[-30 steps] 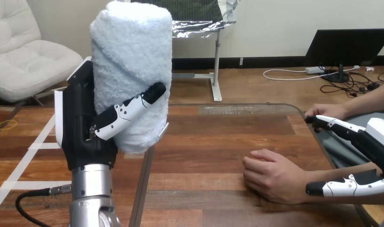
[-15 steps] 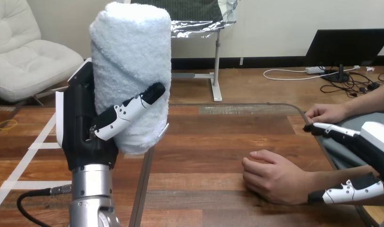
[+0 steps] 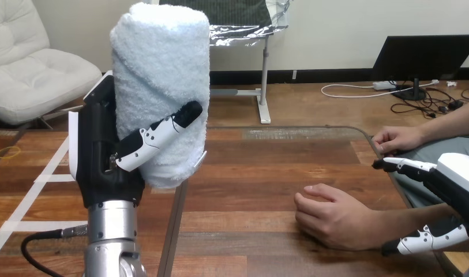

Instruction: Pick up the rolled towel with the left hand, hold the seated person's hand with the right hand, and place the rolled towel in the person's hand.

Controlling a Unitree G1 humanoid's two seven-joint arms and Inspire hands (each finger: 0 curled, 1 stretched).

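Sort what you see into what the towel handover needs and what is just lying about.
Belongs to the job: rolled towel, upright in the left hand's curled fingers; right hand, open beside the person's wrist; the person's hand resting on the table.
Just lying about: the person's other hand at the table's far edge; white tape strips at the view's left.

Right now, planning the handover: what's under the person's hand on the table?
Only wooden table shows around the person's hand; it lies palm down, covering anything beneath.
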